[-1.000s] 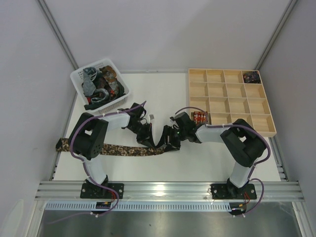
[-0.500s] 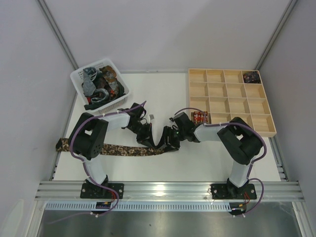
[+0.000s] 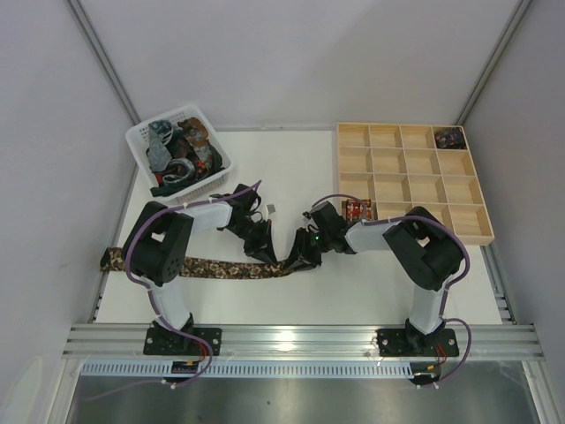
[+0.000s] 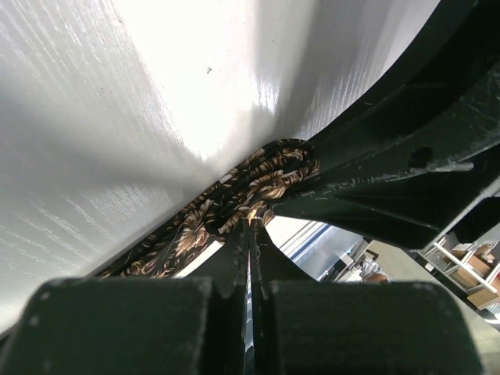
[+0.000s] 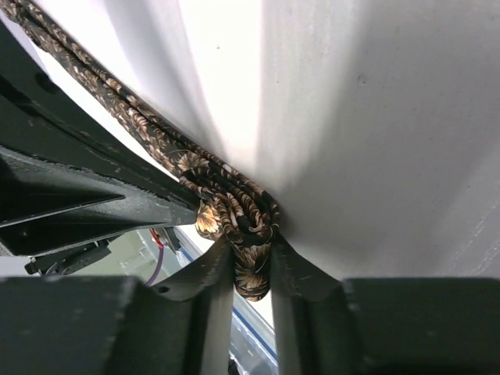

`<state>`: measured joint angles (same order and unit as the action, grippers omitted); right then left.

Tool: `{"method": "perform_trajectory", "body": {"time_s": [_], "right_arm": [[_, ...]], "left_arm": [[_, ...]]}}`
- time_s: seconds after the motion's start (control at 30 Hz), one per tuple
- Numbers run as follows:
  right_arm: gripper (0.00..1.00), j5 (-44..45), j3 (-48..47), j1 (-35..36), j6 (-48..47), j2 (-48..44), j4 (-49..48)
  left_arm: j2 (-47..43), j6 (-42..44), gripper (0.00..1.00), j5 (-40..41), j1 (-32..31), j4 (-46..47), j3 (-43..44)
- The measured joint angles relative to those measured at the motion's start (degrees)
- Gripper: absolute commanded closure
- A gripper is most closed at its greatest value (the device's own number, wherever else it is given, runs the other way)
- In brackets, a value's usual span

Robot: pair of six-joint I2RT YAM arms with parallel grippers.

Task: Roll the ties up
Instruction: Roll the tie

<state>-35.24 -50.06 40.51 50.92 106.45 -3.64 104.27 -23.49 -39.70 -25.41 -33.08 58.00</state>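
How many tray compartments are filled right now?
2: a dark roll in the far-right corner compartment, and a red roll in the near-left corner one. The right arm covers part of the near row, so more may be hidden.

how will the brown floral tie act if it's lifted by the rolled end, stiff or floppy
Probably floppy: the brown floral tie lies limp along the table. Its coil looks loose, so it may unwind if the right gripper lets go.
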Motion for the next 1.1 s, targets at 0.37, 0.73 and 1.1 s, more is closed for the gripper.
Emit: {"method": "perform_trajectory", "body": {"time_s": [0.37, 0.73, 1.1], "right_arm": [[1.00, 0.79, 0.61, 0.00, 0.28, -0.42, 0.20], [1.00, 5.44, 9.94, -1.88, 1.01, -10.95, 4.81], [1.00, 9.03, 14.08, -3.15, 1.11, -18.49, 7.21]], "left_arm": [[-0.33, -0.50, 0.98, -1.55, 0.17, 2.80, -1.18], [-3.48, -3.67, 0.98, -3.17, -0.57, 6.14, -3.39], [-3.06, -8.57, 0.98, -4.83, -9.75, 10.34, -3.32]]}}
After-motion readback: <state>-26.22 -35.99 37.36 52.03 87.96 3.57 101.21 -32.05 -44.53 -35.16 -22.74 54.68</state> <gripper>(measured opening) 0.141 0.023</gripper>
